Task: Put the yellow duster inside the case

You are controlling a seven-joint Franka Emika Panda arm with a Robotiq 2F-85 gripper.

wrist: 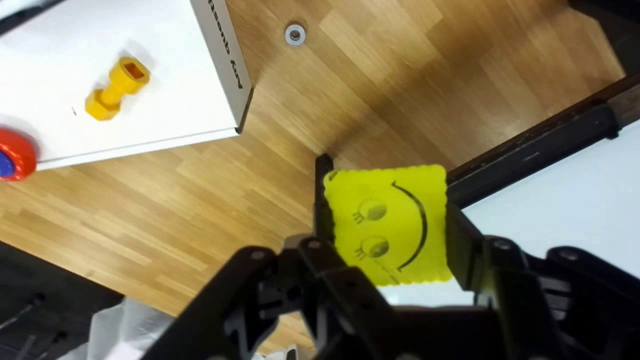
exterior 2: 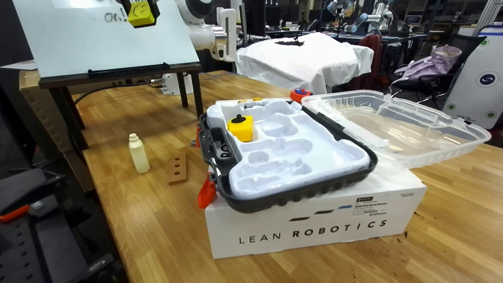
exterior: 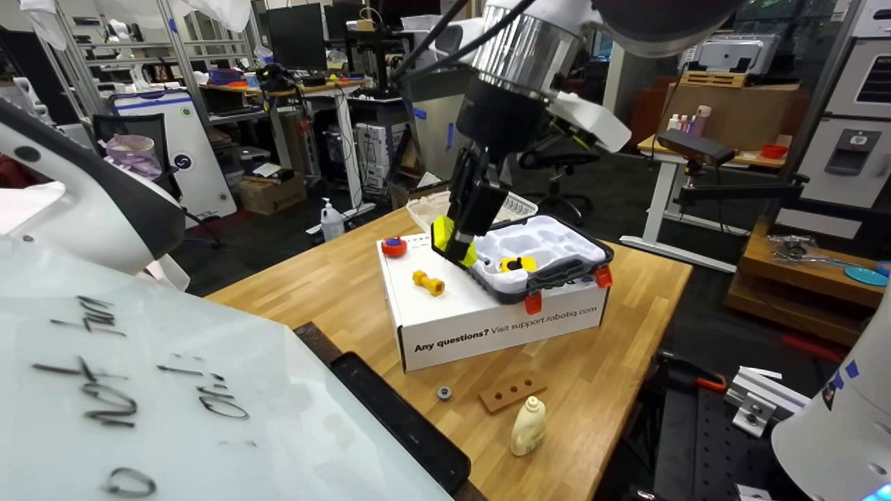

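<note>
My fingers (wrist: 459, 245) are squeezing the yellow duster (wrist: 390, 225) by opposite edges, and I'm holding it up off the desk (exterior 2: 122, 118), well left of and beyond the open case (exterior 2: 283, 199) in an exterior view. I'm guessing it's foamy, so clipping that black rim (exterior 2: 373, 155) could be twisting it loose. A yellow knobbed block (exterior 2: 245, 131) is hogging the left side, maybe tilting my drop. I'm seeing scalloped smiley edges, glossy molded tray (exterior 2: 326, 157), clear plastic lid (exterior 2: 444, 153).
</note>
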